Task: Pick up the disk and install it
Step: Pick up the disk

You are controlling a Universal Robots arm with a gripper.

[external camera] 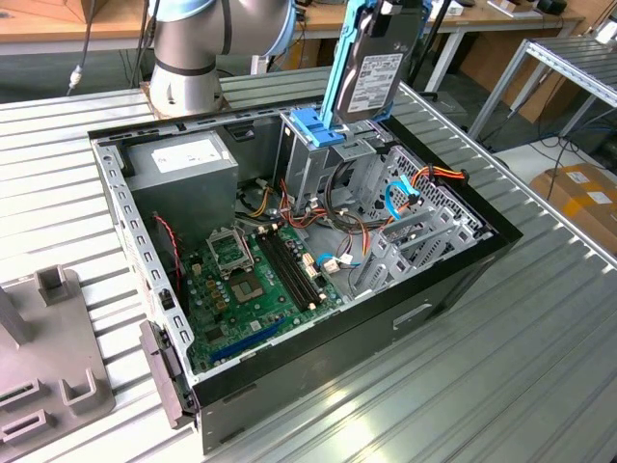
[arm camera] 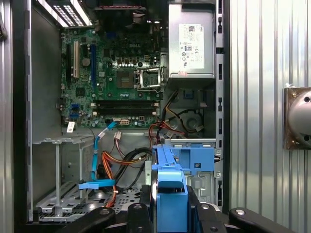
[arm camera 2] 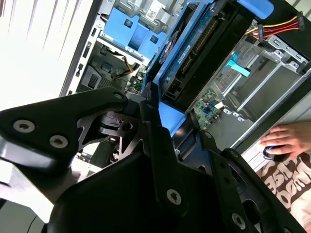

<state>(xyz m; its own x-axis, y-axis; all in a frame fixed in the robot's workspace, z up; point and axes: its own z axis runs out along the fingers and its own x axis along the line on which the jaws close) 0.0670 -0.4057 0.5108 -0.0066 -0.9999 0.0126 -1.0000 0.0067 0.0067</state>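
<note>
The disk [external camera: 374, 72] hangs upright above the open computer case [external camera: 453, 289], over the drive bay at the case's far end. Its white label faces the exterior view and blue rails run along its edges. In both wrist views the disk [arm camera: 170, 187] shows edge-on, a blue rail toward the camera. My gripper [arm camera: 171, 216] is shut on the disk [arm camera 2: 194, 53], with black fingers [arm camera 2: 151, 114] pressed against its two sides. Just below it, a blue slotted bracket [external camera: 310, 127] sits on top of the bay.
Inside the case lie a green motherboard [external camera: 251, 280], a grey power supply box [external camera: 183, 164] and loose orange, red and blue cables [external camera: 405, 198]. The arm's base [external camera: 188, 58] stands behind the case. A grey fixture [external camera: 48, 357] rests at the exterior view's left. A person's hand [arm camera 2: 286, 138] rests beyond the case.
</note>
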